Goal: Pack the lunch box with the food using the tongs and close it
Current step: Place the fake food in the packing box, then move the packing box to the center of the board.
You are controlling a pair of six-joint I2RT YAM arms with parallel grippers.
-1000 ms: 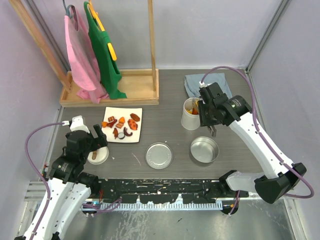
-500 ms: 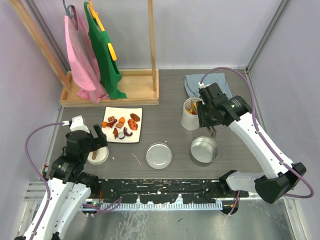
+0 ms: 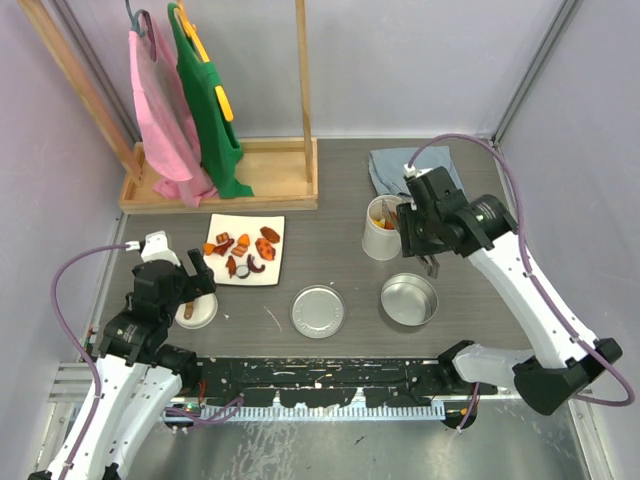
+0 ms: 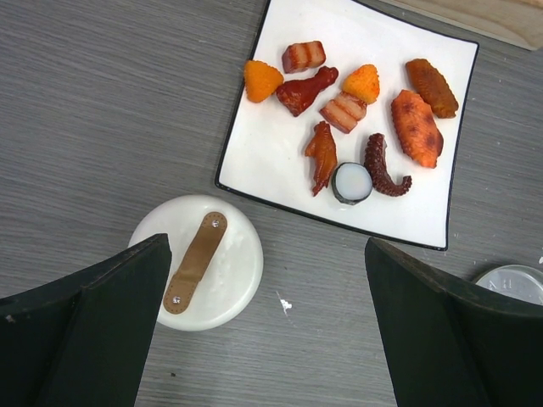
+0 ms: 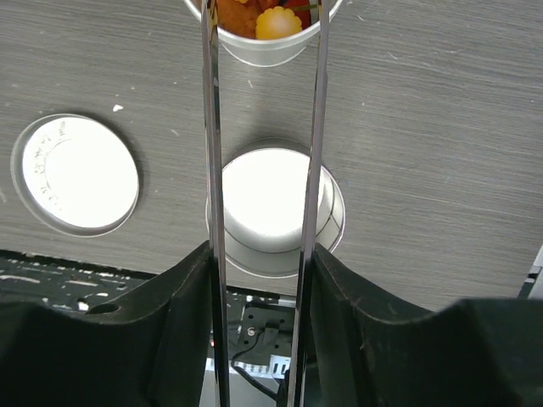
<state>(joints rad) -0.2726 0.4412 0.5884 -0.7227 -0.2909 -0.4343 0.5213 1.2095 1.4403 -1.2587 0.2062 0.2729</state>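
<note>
Since a second ago the right gripper [image 5: 259, 254] has shifted a little to the right, off the white tub [image 3: 380, 243], and now hangs just beyond the steel tin [image 3: 409, 300]. It pinches the tongs [image 5: 212, 170] by both arms. The arms are parallel and apart with nothing between them, tips over the tub, which stands just beyond-left of the tin. Some food [image 5: 276, 24] is in the tub, the rest on the white plate [image 4: 280, 161], well left of the tin. Left gripper [image 4: 267, 331] is unchanged: jaws spread wide, empty, over the white lid [image 4: 229, 271], far left of the tin. Flat steel lid [image 3: 318, 311] lies just left of the tin. Tin is empty. Dark grey wood-grain table [image 3: 330, 250]. Blue-grey cloth [image 3: 385, 165] beyond the tin. Wooden rack [image 3: 270, 170] with pink and green garments [image 3: 205, 120] far back-left of the tin. Pale lilac walls [image 3: 400, 70].
</note>
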